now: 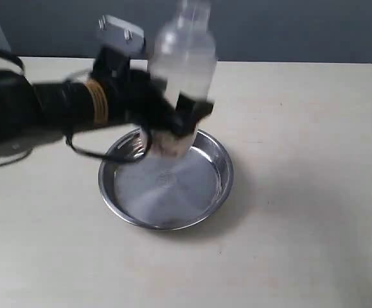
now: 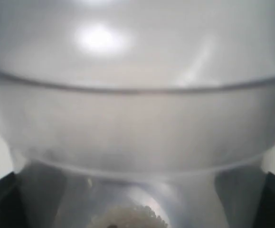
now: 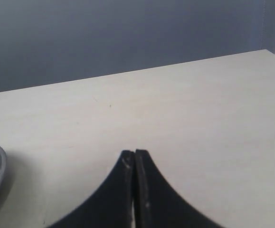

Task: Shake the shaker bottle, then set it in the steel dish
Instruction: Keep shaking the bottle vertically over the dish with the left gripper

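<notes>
Above the round, shiny steel dish (image 1: 173, 192) left of centre, the left gripper (image 1: 173, 122) has its jaws pinching the frosted translucent plastic shaker bottle (image 1: 182, 58) low down, nearly upright; the right gripper (image 3: 135, 154) has its jaws pressed together.

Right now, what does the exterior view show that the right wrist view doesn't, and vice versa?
Only the exterior view: the shaker bottle, motion-blurred, gripped low on its body by the left claw, and the whole steel dish. Only the right wrist view: the right claw, shut and empty. Both: the beige table, the grey wall, and the dish, though the wrist view catches just its rim.
</notes>
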You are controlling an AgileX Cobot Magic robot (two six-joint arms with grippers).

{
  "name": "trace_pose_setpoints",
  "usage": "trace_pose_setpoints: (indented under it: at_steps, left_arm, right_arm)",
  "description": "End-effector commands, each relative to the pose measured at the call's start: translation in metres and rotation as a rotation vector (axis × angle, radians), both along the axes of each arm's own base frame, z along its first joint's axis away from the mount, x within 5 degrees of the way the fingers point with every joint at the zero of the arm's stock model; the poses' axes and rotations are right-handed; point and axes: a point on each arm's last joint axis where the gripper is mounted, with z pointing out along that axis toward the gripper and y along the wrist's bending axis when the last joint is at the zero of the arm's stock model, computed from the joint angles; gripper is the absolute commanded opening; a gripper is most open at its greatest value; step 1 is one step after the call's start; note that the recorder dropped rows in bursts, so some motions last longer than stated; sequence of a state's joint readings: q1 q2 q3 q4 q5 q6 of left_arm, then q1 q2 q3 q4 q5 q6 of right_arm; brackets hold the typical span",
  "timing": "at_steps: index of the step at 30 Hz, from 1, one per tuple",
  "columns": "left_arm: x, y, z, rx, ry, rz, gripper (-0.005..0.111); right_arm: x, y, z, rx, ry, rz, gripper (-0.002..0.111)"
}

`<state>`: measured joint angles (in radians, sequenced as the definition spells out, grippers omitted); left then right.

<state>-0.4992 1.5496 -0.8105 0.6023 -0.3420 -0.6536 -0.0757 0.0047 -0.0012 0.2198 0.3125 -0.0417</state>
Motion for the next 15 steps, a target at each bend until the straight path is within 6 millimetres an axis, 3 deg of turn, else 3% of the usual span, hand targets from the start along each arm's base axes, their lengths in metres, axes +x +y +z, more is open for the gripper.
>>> trace_pose_setpoints:
  at_steps: [1,4,5,6,10,11,12,15]
  left_arm:
    - [-0.008,-0.004,0.048,-0.096,-0.167,-0.053,0.0]
    - [0.0,-0.002,-0.03,0.045,0.097,0.012,0.0]
    - [0.001,-0.002,-0.034,0.054,0.11,0.014,0.0]
    - [0.0,-0.004,-0.029,0.044,0.09,0.0,0.0]
    - [-0.013,-0.012,0.062,-0.164,-0.255,-0.132,0.0]
    - [-0.014,-0.011,0.07,-0.165,-0.272,-0.126,0.0]
    - [-0.013,-0.01,0.067,-0.135,-0.253,-0.112,0.0]
    - [-0.006,-0.004,-0.004,0.037,0.01,-0.028,0.0]
  right_arm:
    - [0.0,0.0,0.0,-0.003,-0.011,-0.004,-0.001]
    - [0.0,0.0,0.0,-0.003,-0.011,-0.004,-0.001]
    - [0.0,0.0,0.0,-0.003,-0.011,-0.004,-0.001]
    - [0.0,0.0,0.0,-0.003,-0.011,-0.004,-0.001]
    - [0.0,0.0,0.0,-0.003,-0.011,-0.004,-0.001]
    - [0.0,0.0,0.0,-0.003,-0.011,-0.004,-0.001]
    - [0.0,0.0,0.0,-0.003,-0.011,-0.004,-0.001]
    - [0.0,0.0,0.0,-0.003,-0.011,-0.004,-0.001]
